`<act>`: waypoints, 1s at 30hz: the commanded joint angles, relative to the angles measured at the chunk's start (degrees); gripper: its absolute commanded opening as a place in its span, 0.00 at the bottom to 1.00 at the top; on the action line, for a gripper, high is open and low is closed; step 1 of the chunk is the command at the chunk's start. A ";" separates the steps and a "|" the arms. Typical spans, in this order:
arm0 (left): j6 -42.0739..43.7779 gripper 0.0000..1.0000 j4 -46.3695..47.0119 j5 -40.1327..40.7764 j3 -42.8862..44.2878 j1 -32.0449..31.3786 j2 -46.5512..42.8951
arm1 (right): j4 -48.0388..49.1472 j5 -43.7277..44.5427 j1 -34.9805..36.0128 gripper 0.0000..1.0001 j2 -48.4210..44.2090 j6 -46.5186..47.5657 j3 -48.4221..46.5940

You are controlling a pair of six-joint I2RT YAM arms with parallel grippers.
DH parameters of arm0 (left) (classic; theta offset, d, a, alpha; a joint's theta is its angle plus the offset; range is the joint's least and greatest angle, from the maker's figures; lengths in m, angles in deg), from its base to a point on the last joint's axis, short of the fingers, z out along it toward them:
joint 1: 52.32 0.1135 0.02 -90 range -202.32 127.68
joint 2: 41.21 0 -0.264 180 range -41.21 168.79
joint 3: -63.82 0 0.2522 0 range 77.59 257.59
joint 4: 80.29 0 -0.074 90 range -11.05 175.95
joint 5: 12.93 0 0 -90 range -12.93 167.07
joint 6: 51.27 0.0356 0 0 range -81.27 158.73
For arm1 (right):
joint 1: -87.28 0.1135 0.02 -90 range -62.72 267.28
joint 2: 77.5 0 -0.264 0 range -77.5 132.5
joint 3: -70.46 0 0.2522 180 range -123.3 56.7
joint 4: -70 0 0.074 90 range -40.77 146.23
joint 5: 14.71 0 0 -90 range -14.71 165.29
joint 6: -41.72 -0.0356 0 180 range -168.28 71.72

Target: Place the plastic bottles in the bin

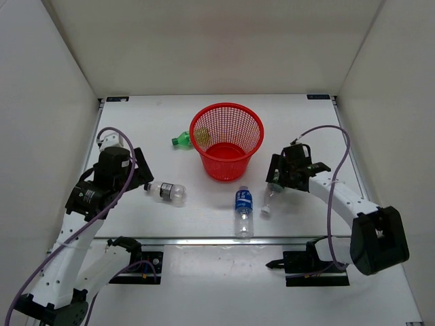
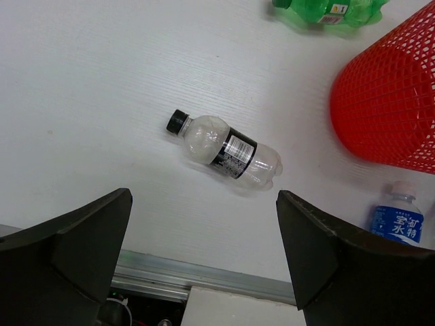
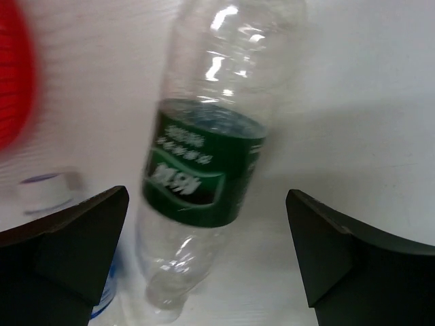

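The red mesh bin (image 1: 226,139) stands at the table's middle back. A green-tinted bottle (image 1: 182,140) lies just left of it. A clear bottle with a dark label (image 1: 166,192) lies by my left gripper (image 1: 141,178), which is open and empty. In the left wrist view this bottle (image 2: 224,149) lies on the table ahead of the gripper (image 2: 204,198). A blue-label bottle (image 1: 243,210) lies in front of the bin. My right gripper (image 1: 282,175) is open above the dark-green-label bottle (image 1: 270,197). In the right wrist view the gripper (image 3: 207,195) straddles this bottle (image 3: 204,163) without touching it.
White walls close in the table on the left, right and back. A metal rail (image 1: 224,240) runs along the near edge. The left wrist view shows the bin (image 2: 391,102), green bottle (image 2: 326,8) and blue-label bottle (image 2: 397,221). The bin's edge (image 3: 10,75) shows in the right wrist view.
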 commanded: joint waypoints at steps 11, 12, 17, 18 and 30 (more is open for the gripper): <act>0.66 0.99 -3.59 3.01 5.17 0.06 0.58 | 9.84 10.69 1.49 0.61 7.68 0.35 2.27; 0.40 0.99 -3.15 2.84 5.17 0.06 0.58 | 8.62 11.13 1.58 0.57 7.16 1.06 0.78; 0.39 0.99 -1.74 2.49 3.07 0.41 0.06 | 5.36 14.39 0.53 0.44 1.46 8.95 -13.96; 0.22 0.99 -1.57 2.57 2.45 0.41 -0.21 | 6.57 14.65 0.70 0.44 0.75 10.45 -15.65; -7.68 0.99 4.32 -3.75 -11.87 2.08 0.40 | 23.63 9.23 16.16 0.52 9.42 25.58 -36.14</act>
